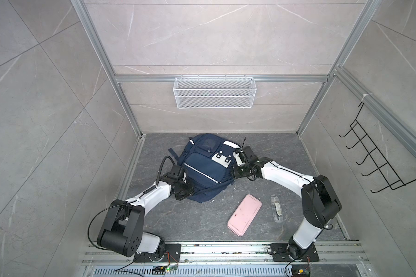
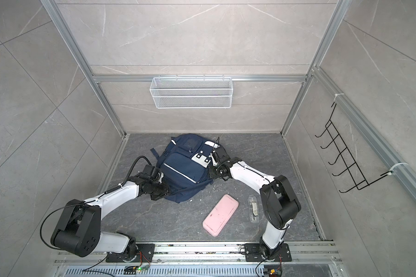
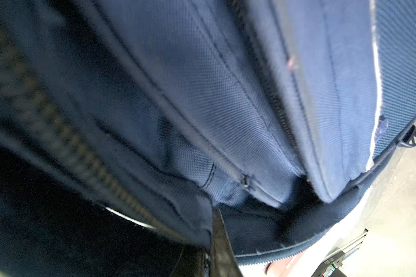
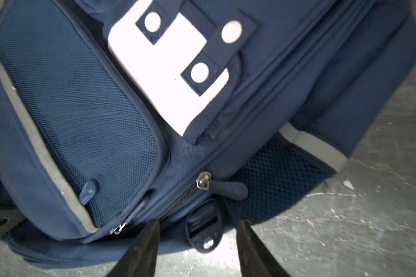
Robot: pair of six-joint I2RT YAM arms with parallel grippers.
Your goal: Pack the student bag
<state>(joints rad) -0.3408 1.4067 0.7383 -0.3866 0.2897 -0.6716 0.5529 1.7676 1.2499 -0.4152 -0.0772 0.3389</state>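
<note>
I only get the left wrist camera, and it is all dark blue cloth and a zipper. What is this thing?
Observer: It is the student bag, a navy backpack lying on the dark table.
Operator: Where is the other arm?
Observer: At the bag's opposite side. The right gripper is open and holds nothing, with its fingers just short of a zipper pull.
Operator: Is anything left outside the bag?
Observer: Yes, a pink case and a clear case lie side by side on the table, apart from the bag.
</note>
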